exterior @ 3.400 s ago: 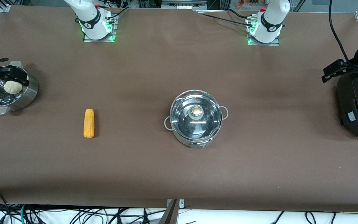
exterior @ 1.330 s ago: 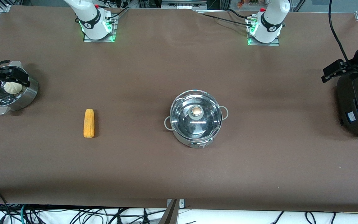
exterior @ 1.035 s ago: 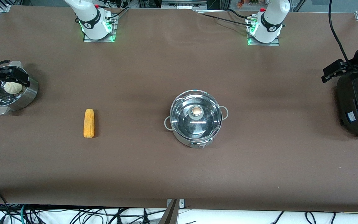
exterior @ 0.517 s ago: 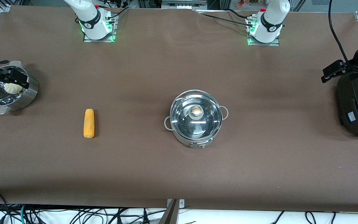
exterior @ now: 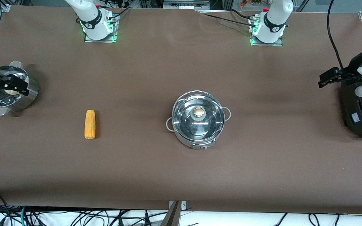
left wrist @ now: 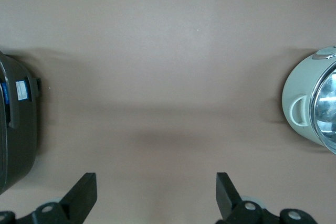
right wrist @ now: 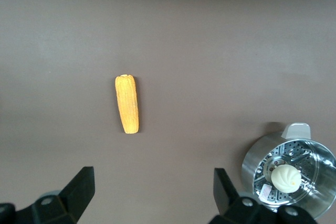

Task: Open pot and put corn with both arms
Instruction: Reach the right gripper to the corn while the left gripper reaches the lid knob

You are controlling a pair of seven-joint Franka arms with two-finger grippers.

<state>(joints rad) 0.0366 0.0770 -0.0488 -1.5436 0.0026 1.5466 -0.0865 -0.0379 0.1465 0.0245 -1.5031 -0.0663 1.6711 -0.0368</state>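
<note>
— Our right gripper (right wrist: 152,195) hung over the steamer pot (exterior: 14,91) at the right arm's end of the table (exterior: 156,69), did it not?

— It did. We saw its two black fingers (right wrist: 79,190) spread wide apart in the right wrist view, with nothing between them. Under it sat that perforated steel pot, holding a white bun (right wrist: 286,178).

— And working outward from that gripper, where was the corn (exterior: 90,124)?

— On the bare brown cloth, well apart from the gripper, toward the middle of the table and a little nearer the front camera than the steamer pot. It lay flat on its side, touching nothing.

— Our left gripper (left wrist: 155,198)?

— We found it over the edge of the large black cooker (exterior: 361,106) at the left arm's end of the table. Its fingers (left wrist: 84,192) also stood wide apart and empty, with only cloth showing between them in the left wrist view.

— And the pot (exterior: 198,121) from there?

— Well apart from that gripper too, toward the centre of the table, between the corn and the cooker. We saw its glass lid (exterior: 198,117) seated squarely on the rim, the brass-coloured knob (exterior: 198,111) on top, and a loop handle on each side. Neither gripper touched it.
</note>
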